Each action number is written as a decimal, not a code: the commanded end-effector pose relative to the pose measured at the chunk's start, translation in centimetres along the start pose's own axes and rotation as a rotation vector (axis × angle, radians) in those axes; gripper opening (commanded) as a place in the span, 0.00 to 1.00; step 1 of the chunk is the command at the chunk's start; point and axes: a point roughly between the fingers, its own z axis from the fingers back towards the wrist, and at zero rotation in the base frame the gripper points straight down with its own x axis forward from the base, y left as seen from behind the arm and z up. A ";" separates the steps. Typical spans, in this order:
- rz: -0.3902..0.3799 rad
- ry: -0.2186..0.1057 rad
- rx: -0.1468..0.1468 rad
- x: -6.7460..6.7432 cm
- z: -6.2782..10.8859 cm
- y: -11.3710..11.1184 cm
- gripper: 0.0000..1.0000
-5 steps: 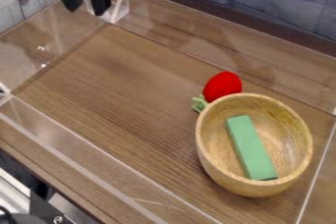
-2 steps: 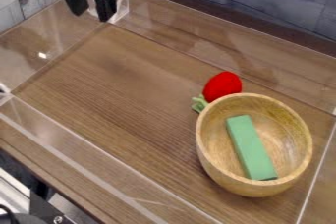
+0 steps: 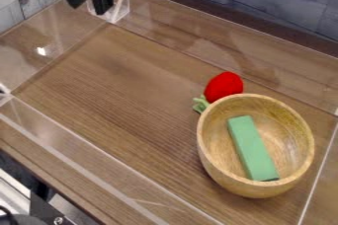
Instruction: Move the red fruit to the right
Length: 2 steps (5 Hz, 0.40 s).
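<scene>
The red fruit [image 3: 222, 85], with green leaves at its lower left, lies on the wooden table just behind the wooden bowl's [image 3: 211, 148] rim, touching or nearly touching it. Inside the bowl rests a green rectangular block [image 3: 250, 148]. My gripper [image 3: 82, 5] hangs at the top left corner of the view, far from the fruit, pointing down with its two dark fingers apart and nothing between them.
Clear plastic walls [image 3: 128, 8] ring the table surface, with a low one along the front left [image 3: 79, 160] and one at the right edge [image 3: 322, 185]. A grey wood-plank wall stands behind.
The gripper has stayed in the top left corner, only shifting slightly. The fruit, bowl and block have not moved.
</scene>
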 end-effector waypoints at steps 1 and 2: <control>-0.006 -0.049 0.039 0.8 2.1 0.1 1.00; -0.049 -0.042 0.036 0.7 2.2 -0.1 1.00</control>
